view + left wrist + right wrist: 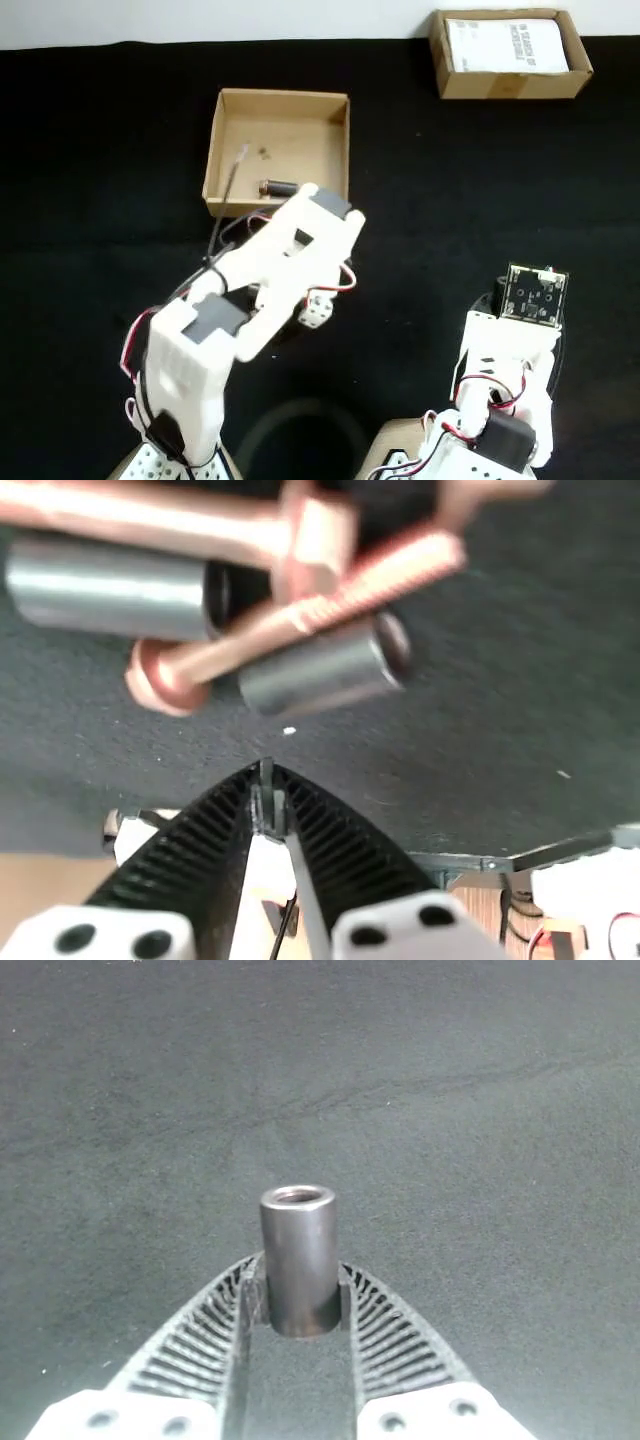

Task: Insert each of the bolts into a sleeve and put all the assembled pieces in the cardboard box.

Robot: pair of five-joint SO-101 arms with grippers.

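Your right gripper (pixel 298 1305) pinched a grey steel sleeve (pixel 297 1250), a smooth, short tube with an open bore. It stood upright between the ribbed black fingers (pixel 205 1325), which pressed on its lower half from both sides. Matte black cloth (pixel 450 1110) with a fine, felt-like nap lay beyond it.

Your left gripper (pixel 266 790) was pressed together with nothing in it, its ribbed tips meeting in a point. Just ahead of those tips, apart from them, a small heap of parts lay on the cloth. A copper-coloured threaded bolt (pixel 330 595) with a rounded head lay slantwise against a steel near sleeve (pixel 320 670). Behind them a second copper bolt (pixel 140 515) with a blocky head lay along a far sleeve (pixel 105 585). The heap was blurred, so you could not tell whether any bolt sat inside a sleeve.

From above, the shallow, square-cornered cardboard box (pixel 225 110) lay just beyond the left arm (pixel 290 260). A dark cylindrical piece (pixel 278 187) lay on its side near the box's front wall. A second cardboard box (pixel 505 85) holding printed paper stood well apart at the table's far right.
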